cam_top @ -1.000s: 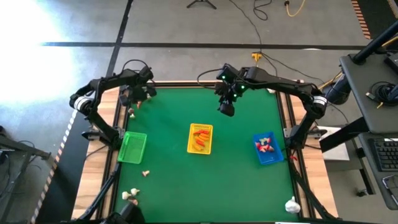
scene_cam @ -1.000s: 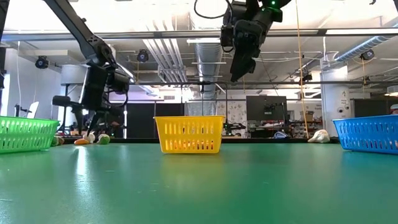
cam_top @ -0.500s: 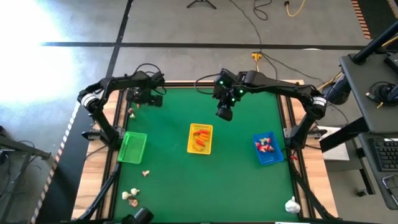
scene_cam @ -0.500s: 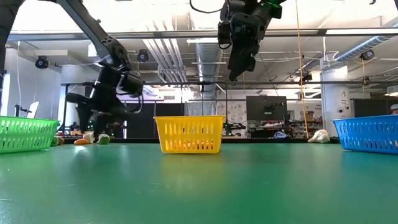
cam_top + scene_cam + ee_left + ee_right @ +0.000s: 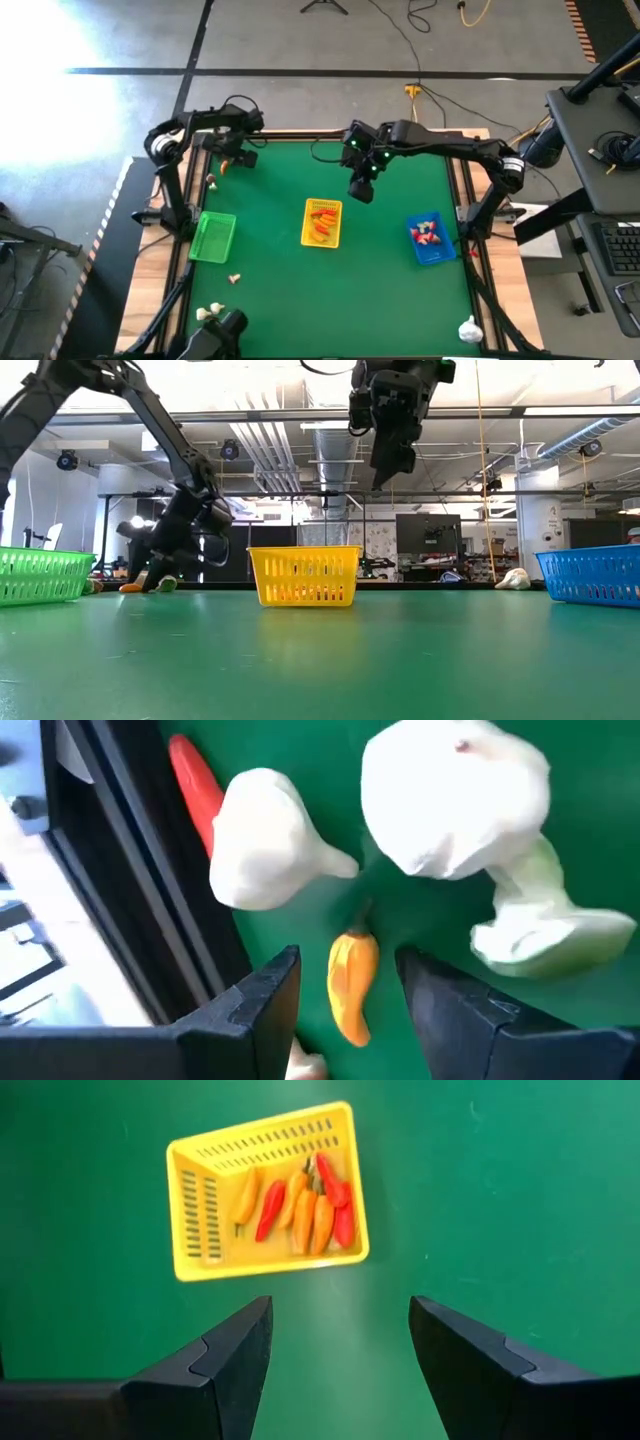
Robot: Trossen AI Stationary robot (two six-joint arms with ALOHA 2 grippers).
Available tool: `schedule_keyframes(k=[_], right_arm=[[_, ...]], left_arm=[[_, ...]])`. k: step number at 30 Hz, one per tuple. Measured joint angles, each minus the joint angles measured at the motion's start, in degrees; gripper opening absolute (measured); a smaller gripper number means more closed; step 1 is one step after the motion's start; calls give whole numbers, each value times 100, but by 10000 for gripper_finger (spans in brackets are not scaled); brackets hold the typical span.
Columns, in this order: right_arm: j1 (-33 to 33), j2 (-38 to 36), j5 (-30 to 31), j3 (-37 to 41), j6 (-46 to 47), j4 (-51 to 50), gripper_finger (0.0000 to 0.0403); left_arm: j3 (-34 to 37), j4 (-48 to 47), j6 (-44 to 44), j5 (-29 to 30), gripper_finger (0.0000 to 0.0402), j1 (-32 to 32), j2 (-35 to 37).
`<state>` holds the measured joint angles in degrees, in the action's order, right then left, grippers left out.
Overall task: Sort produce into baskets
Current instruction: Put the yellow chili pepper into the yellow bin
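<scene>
My left gripper [image 5: 348, 960] is open at the table's far left corner [image 5: 232, 160]. Its fingers stand on either side of a small orange pepper [image 5: 350, 988] that lies on the green mat; I see no touch. Two white garlic pieces [image 5: 265, 840] [image 5: 460, 800] and a red pepper [image 5: 195, 790] lie just beyond it. My right gripper [image 5: 340, 1315] is open and empty, high above the mat [image 5: 362, 186], beyond the yellow basket [image 5: 321, 222], which holds orange and red peppers [image 5: 300, 1205].
The green basket [image 5: 213, 236] stands at the left. The blue basket [image 5: 429, 240] at the right holds red-and-white pieces. Loose pieces lie near the front left [image 5: 233, 278] [image 5: 209, 313]. A white piece [image 5: 470, 328] lies at the front right. Bare mat lies between the baskets.
My left gripper has tipped from pointing down to a slant and has sunk toward the produce at the far left corner, while its arm has swung toward the far edge. My right gripper has drifted a little toward the near edge, still open.
</scene>
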<state>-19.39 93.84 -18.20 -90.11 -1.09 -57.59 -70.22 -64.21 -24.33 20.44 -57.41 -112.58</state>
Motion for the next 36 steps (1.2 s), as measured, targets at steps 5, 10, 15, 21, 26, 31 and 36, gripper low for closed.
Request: schedule_keyframes(k=[5, 10, 15, 21, 26, 31, 36], right_arm=[[2, -4, 13, 31, 56, -102, 226], [2, -81, 32, 68, 73, -152, 226], [-10, -171, 164, 168, 108, -50, 226], [-12, -229, 239, 173, 65, 102, 226], [0, -244, 326, 173, 1, 113, 226], [102, -401, 415, 175, 181, 112, 226], [426, -801, 1184, 174, 1365, -84, 226]], left_arm=[[-352, -252, 82, -274, 144, -2, -393], [-297, -214, 157, -476, 75, 26, -491], [-225, -151, 209, -555, 11, 24, -357], [-302, -322, 475, -856, 7, 263, 92], [-312, -375, 833, -1168, 3, 871, 1054], [-295, 79, 1154, -1809, 3, 1955, 1966], [8, 1967, 1922, -2414, 2, 3280, 2623]])
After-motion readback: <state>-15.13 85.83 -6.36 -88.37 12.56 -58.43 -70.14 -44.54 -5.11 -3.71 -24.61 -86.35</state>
